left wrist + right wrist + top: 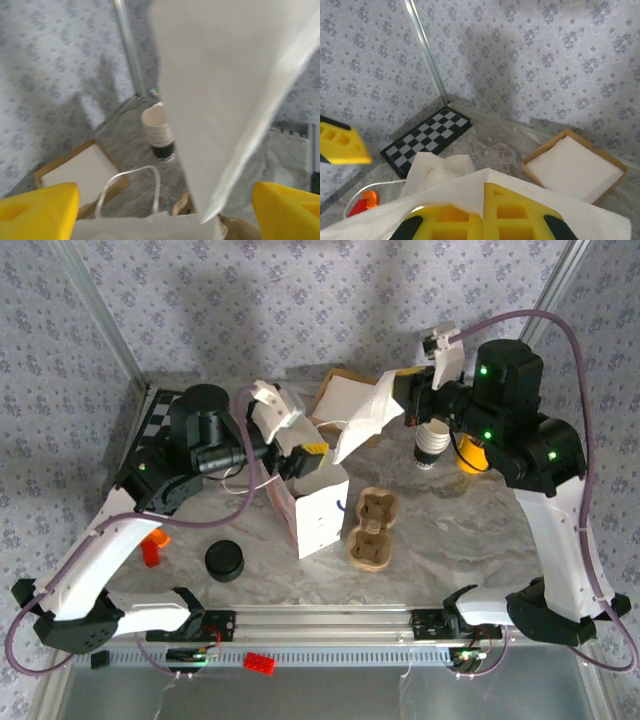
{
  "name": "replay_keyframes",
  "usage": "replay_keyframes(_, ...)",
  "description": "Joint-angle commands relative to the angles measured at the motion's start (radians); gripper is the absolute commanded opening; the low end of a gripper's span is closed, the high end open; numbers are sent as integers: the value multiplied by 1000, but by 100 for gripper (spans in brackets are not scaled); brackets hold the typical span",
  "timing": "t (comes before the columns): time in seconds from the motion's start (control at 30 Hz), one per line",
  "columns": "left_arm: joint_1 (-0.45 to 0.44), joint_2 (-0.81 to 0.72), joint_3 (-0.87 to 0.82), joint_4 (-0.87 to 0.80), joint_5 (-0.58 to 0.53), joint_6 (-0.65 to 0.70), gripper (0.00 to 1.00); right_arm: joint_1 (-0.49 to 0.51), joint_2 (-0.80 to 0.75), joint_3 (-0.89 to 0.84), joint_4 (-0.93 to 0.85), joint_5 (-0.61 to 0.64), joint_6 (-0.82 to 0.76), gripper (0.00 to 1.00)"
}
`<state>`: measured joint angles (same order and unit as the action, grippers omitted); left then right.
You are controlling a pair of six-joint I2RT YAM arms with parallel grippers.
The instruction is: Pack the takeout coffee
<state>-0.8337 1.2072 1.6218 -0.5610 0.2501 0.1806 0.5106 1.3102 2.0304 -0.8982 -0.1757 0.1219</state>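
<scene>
Right tool (398,400) pinches a white sheet (362,412) near the upright white bag (322,512).

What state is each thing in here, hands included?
Bag: upright on the table.
Left hand: open, at the bag's top.
Right hand: shut on white paper, held up.
Cup stack: upright, nested, no lids.
Black lids: stacked, loose on the table.
Cup carrier: flat, holding no cup.
Napkin tray: filled.

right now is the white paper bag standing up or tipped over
Standing up. The white paper bag rests on its base on the table, its top edge and handle loop pointing up.
</scene>
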Motion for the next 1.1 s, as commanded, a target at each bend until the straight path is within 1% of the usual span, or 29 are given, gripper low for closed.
replay_keyframes(0.0,-40,0,-27,105,69,52,89,27,10,17,-19,14,28,0)
replay_keyframes(0.07,-48,6,-40,152,48,36,89,48,17,30,-18,4,30,0)
replay_keyframes(0.2,-49,34,-23,189,8,12,89,63,28,58,-33,-8,50,0)
replay_keyframes(0.3,-54,61,-16,222,-7,-35,81,65,33,63,-36,-12,100,0)
replay_keyframes(0.37,-60,67,-33,252,-34,-56,74,66,34,63,-37,-8,139,0)
replay_keyframes(0.43,-62,68,-46,270,-132,-67,62,65,34,71,-47,4,184,0)
replay_keyframes(0.5,-62,69,-46,273,-205,-74,49,63,35,74,-56,8,206,0)
replay_keyframes(0.6,-61,77,-35,270,-256,-79,28,67,35,65,-59,-44,225,0)
replay_keyframes(0.63,-59,83,-27,261,-279,-78,25,68,32,65,-62,-53,224,0)
replay_keyframes(0.67,-56,89,-17,251,-298,-77,24,69,28,63,-70,-48,225,0)
replay_keyframes(0.73,-48,94,-3,233,-309,-78,19,73,6,44,-67,-52,219,0)
replay_keyframes(0.83,-33,100,10,240,-316,-77,9,95,-24,-13,-38,-124,220,0)
replay_keyframes(0.9,-9,109,30,235,-311,-85,7,110,-33,-36,-36,-162,228,4)
replay_keyframes(1.0,29,118,45,246,-255,-102,3,144,-56,-92,21,-237,249,13)
replay_keyframes(1.07,45,127,69,237,-232,-101,2,171,-57,-105,39,-304,249,26)
